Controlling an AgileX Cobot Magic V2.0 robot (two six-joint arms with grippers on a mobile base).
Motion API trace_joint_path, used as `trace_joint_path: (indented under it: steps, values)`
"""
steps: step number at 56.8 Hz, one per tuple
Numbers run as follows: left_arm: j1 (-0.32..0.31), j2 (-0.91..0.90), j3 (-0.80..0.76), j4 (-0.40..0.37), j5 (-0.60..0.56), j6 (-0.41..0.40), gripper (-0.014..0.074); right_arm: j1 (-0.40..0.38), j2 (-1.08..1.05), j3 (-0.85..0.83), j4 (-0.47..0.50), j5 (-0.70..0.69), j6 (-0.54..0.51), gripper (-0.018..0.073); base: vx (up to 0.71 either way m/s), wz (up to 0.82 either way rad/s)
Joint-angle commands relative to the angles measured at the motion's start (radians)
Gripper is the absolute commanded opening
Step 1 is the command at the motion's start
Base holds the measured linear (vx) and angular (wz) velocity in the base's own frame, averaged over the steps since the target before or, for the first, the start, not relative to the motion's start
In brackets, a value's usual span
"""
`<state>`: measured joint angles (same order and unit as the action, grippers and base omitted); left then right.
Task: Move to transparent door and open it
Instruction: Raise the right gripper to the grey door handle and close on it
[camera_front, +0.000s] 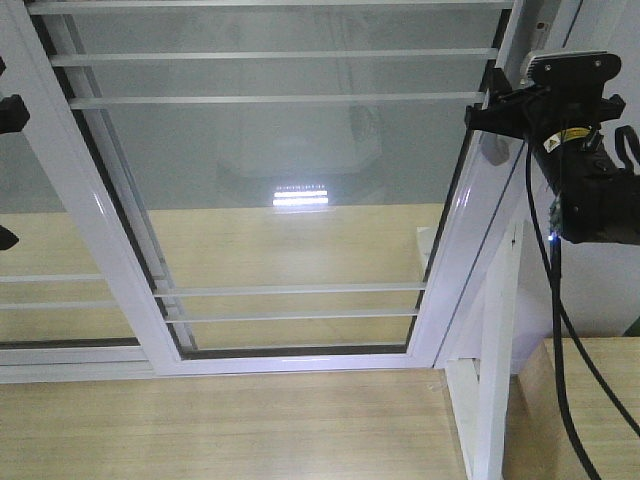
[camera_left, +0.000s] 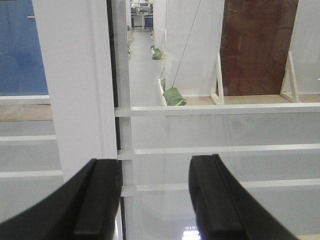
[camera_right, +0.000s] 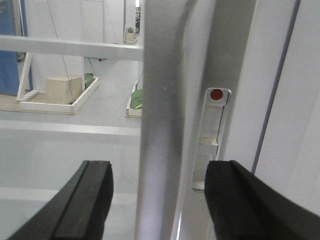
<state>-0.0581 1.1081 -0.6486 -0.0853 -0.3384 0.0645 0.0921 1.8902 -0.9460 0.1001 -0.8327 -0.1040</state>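
Facing a wall of white-framed glass, the left gripper (camera_left: 155, 161) hangs released, its two black fingers (camera_left: 100, 200) spread wide and nothing held between them. A broad white upright (camera_left: 75, 90) stands just behind the left finger, and thin bars cross the pane behind the gap. Beyond the glass lie green sacks (camera_left: 175, 96) on a pale floor, with a dark brown door (camera_left: 257, 47) further right.

In the front view a handleless panel (camera_front: 50, 250) sits at the left, beside the transparent door (camera_front: 280, 250), which fills the middle of the picture. Thin white horizontal bars (camera_front: 280, 100) run across the door's clear pane near the top and again lower down, and a bright strip of reflected light (camera_front: 300, 197) shows at its centre. Wood-toned flooring (camera_front: 220, 430) lies below its bottom rail.

On the door's right edge runs the long silver-grey pull handle (camera_right: 160, 125). The right gripper (camera_right: 159, 165) is up at that edge, unclenched, one black finger (camera_right: 85, 200) to each side of the handle, with a visible gap on both sides. Just right of the handle a narrow lock plate (camera_right: 212, 145) carries a red dot (camera_right: 216, 94). The right arm (camera_front: 590, 190) trails black cables downward.
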Motion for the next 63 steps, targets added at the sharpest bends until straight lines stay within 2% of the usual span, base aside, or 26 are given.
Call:
trace_joint_path:
  steps: [1, 24, 35, 45, 63]
  values:
    - [-0.002, -0.014, -0.038, -0.007, -0.085, -0.002, 0.0451, -0.017, -0.009, -0.078, 0.008, -0.09, 0.015, 0.048, 0.0, 0.0]
    - [-0.002, -0.014, -0.038, -0.007, -0.084, -0.002, 0.0451, -0.025, 0.051, -0.186, -0.05, -0.054, 0.045, 0.047, 0.0, 0.0]
    - [-0.002, -0.014, -0.038, -0.007, -0.084, -0.002, 0.0451, -0.023, 0.051, -0.186, -0.079, -0.047, 0.052, 0.0403, 0.0, 0.0]
    - [-0.002, -0.014, -0.038, -0.007, -0.084, -0.002, 0.0451, -0.022, 0.051, -0.186, -0.144, -0.048, 0.095, 0.0325, 0.0, 0.0]
    - [-0.002, -0.014, -0.038, -0.007, -0.084, -0.002, 0.0451, -0.021, 0.051, -0.186, -0.189, -0.071, 0.174, 0.0314, 0.0, 0.0]
